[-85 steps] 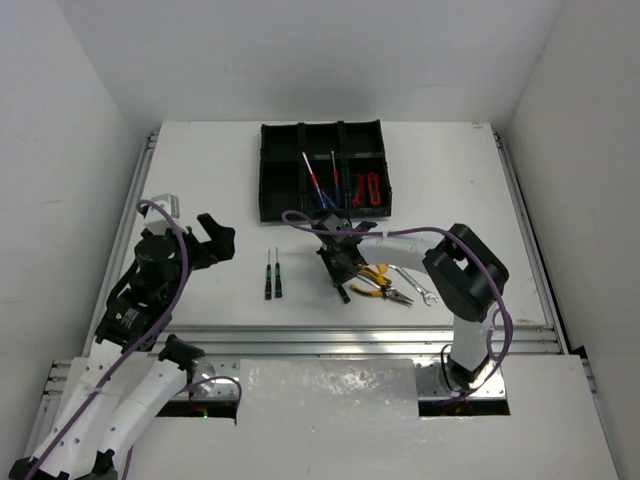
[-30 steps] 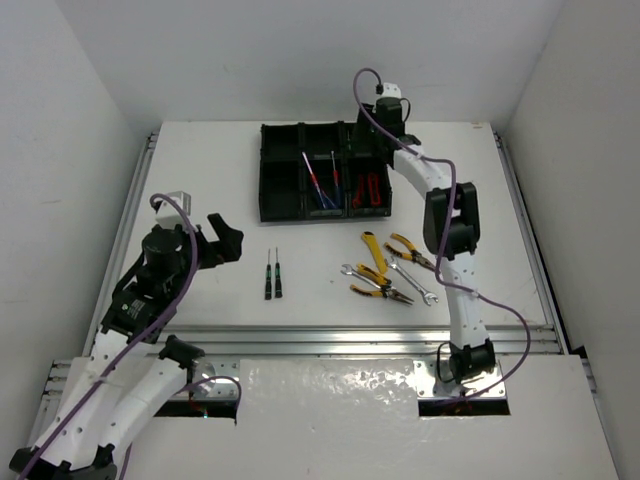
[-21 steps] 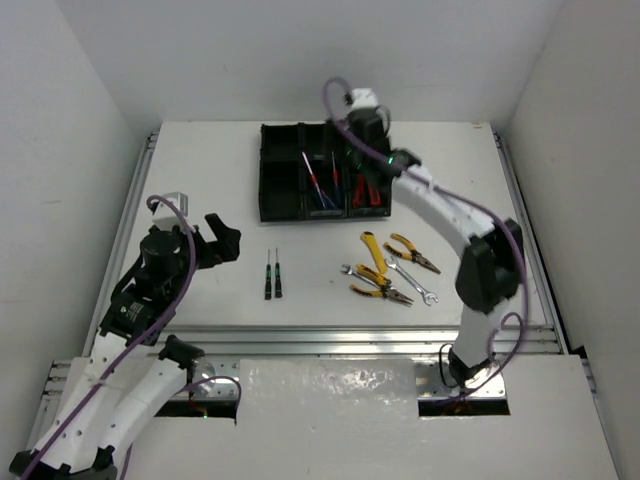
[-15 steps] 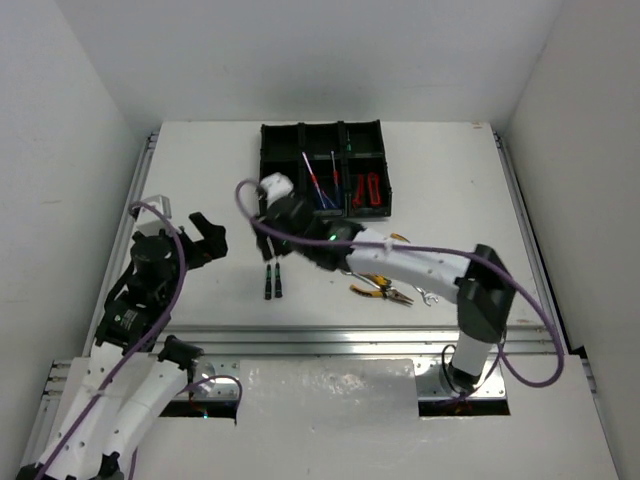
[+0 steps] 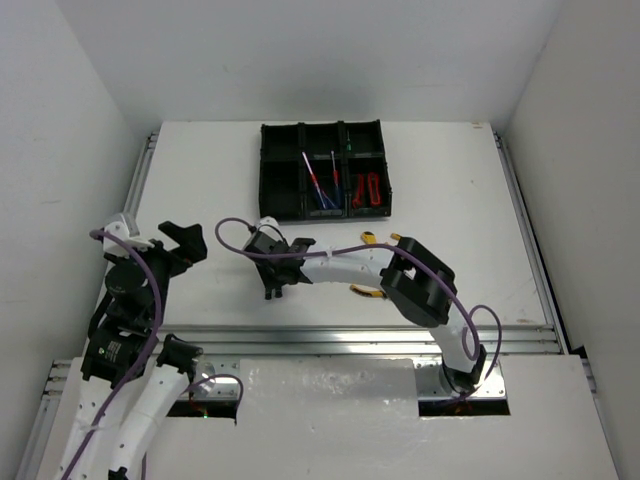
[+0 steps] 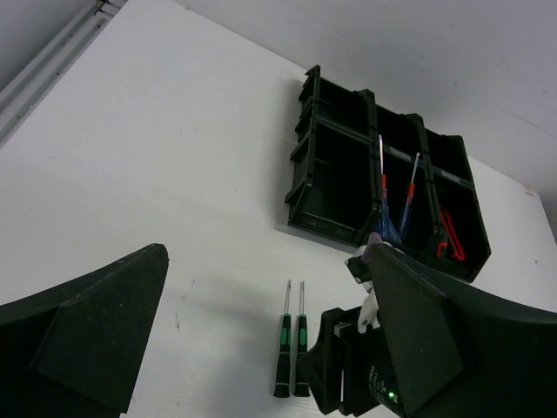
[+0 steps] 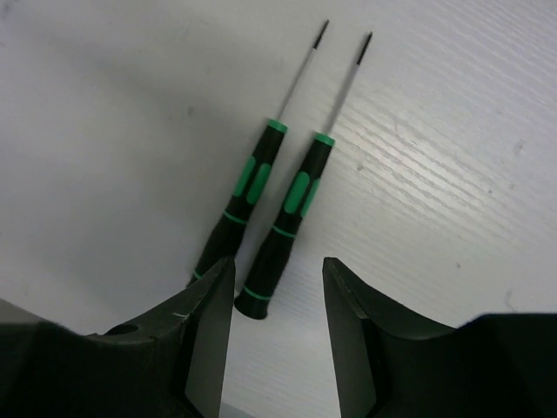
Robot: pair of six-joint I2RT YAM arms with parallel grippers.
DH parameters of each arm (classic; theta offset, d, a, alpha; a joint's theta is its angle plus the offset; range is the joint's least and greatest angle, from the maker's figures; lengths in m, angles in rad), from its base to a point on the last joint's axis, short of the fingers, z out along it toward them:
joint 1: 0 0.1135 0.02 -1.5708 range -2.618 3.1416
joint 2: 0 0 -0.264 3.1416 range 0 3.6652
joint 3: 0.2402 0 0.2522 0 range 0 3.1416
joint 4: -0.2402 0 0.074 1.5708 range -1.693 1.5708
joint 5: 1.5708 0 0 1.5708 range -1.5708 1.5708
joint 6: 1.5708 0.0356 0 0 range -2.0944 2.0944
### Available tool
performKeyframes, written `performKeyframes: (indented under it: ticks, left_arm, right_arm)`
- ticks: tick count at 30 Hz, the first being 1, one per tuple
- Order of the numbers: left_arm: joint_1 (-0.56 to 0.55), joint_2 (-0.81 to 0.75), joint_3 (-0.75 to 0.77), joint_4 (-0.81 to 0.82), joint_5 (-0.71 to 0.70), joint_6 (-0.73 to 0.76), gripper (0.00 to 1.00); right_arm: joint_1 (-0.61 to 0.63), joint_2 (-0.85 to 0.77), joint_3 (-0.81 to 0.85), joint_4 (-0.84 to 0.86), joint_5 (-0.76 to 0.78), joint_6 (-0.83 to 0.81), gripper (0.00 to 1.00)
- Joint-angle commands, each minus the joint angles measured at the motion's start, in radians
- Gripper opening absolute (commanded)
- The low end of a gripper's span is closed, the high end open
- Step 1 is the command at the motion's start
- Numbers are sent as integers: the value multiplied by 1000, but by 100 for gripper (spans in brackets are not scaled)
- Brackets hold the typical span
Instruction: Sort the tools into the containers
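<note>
1. Near the front of the table, swings the right tool all the way back from the far tray and parks it over the pair of tiny black-green screwdrivers.
2. Shows that tool partly open, gripping nothing. Frames the butt of the right-hand screwdriver in the gap and loses the other's butt at the edge of one finger.
3. Finds both screwdrivers flat on the table, side by side, nearly parallel, tips pointing toward the tray.
4. Pulls the left tool further toward the left edge, spread wide and also empty, well apart from the pair.
5. Leaves blue and red screwdrivers in the tray's middle near compartment, and red-handled cutters in the one to its right.
6. Reads as a switch of target: finished at the tray, on to the small drivers. Probably calls for a descent and a close around one handle next, with a risk of nudging its close neighbour.
7. Still to sort: yellow-handled pliers, half hidden behind the right arm.
</note>
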Motion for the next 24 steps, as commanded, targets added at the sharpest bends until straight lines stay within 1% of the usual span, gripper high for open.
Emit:
performKeyframes:
  ticks: [1,2,8,12,15,17,18,19,21,23,24]
  left_arm:
    - [11,14,12,33,20,4,100]
    - [11,15,12,35,23,6,100]
    - [11,16,10,39,38,11,100]
    - [11,15,9,42,46,12,100]
    - [11,19,9,44,49,14,100]
    - [11,19,7,44,52,14,100]
    - [11,19,7,46,55,14,100]
    - [11,20,6,47,58,15,100]
    - [11,23,4,52,69,18,100]
    - [11,32,4,53,75,21,100]
    - [11,38,4,53,79,21,100]
  right_arm:
    - [-8,21,59,-7,-14,49,46]
    - [-9,22,56,-3,-17,54,44]
    - [-25,36,36,-17,-2,83,42]
    - [-40,52,30,-10,-24,85,37]
    - [-68,64,10,-10,-54,100,28]
    - [-100,44,-43,-1,-50,123,20]
    - [-112,-3,-112,18,-50,129,16]
    - [-124,-32,-146,38,-53,132,11]
    - [-157,-117,-221,72,-48,126,10]
    - [-184,-161,-252,75,-48,112,8]
    - [-190,-194,-266,72,-45,94,4]
